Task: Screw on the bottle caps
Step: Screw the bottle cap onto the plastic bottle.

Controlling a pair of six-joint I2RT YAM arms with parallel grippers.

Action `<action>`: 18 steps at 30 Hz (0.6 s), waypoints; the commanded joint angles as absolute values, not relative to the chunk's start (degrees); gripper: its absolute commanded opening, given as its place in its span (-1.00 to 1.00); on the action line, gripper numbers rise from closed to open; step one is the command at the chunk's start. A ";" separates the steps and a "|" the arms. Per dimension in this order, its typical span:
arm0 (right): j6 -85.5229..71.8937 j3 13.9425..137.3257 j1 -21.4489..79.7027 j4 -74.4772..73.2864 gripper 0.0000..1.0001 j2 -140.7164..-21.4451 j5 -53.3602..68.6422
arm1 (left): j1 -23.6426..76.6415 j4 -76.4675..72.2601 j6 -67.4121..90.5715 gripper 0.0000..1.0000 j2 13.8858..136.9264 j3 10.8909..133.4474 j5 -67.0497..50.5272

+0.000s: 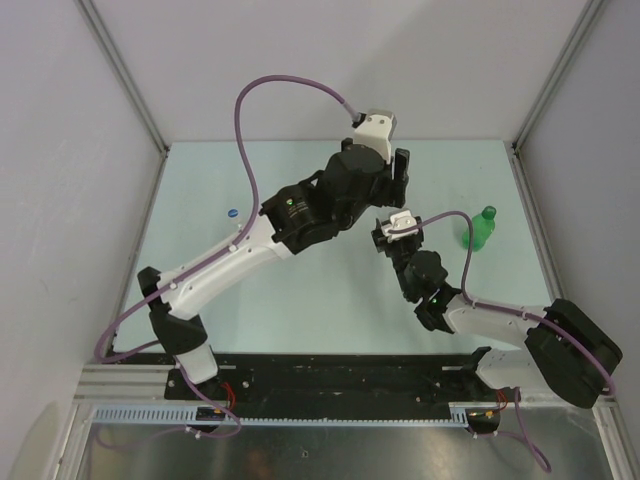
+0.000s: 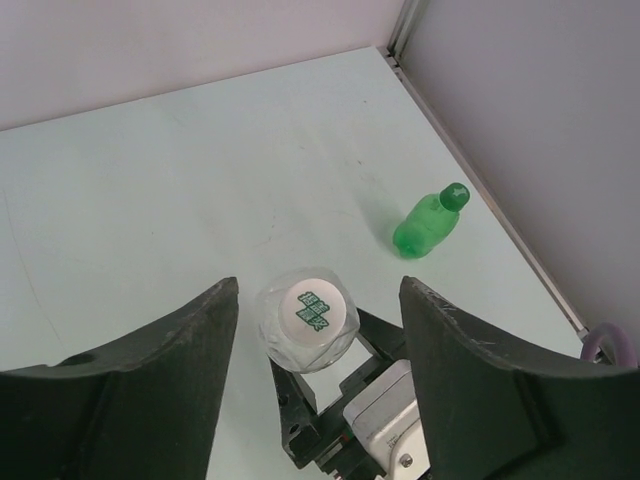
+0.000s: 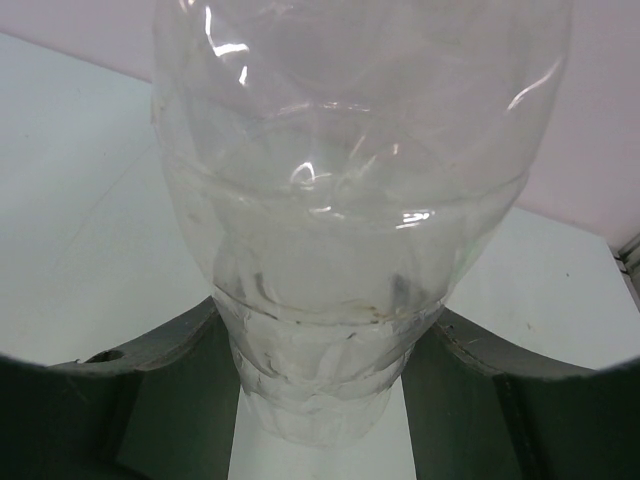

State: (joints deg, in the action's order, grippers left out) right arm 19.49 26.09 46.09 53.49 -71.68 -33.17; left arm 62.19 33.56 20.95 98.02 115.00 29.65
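A clear ribbed bottle (image 3: pixel 340 200) stands upright with my right gripper (image 3: pixel 320 335) shut on its lower body. From above, in the left wrist view, this bottle (image 2: pixel 272 335) carries a white cap (image 2: pixel 314 311) with green print. My left gripper (image 2: pixel 320 290) hovers over it, open, one finger on each side of the cap and a gap at both. Far right on the table stands a translucent green bottle (image 2: pixel 424 225) with a dark green cap (image 2: pixel 455 195) on it. From the top view, the left gripper (image 1: pixel 393 185) sits just above the right gripper (image 1: pixel 392 233), with the green bottle (image 1: pixel 478 230) to their right.
A small blue round thing (image 1: pixel 231 211) lies on the pale table (image 1: pixel 300 310) at the left. Grey walls with metal posts (image 1: pixel 530 120) close in the table at the back and both sides. A purple cable (image 1: pixel 250 130) loops over the left arm.
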 commanded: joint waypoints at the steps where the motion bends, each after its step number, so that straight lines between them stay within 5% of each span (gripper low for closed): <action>1: 18.18 27.07 46.49 54.03 -1.00 -69.93 -33.45 | 62.62 32.12 21.72 0.32 98.42 115.73 31.00; 18: 18.10 27.37 46.58 52.18 -1.00 -67.24 -32.61 | 62.58 32.17 21.99 0.21 98.13 112.34 31.36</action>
State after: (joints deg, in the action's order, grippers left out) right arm 19.05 26.09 46.19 50.83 -69.10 -32.69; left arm 62.24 33.61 20.99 98.63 112.79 29.89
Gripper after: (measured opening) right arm 0.596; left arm 0.615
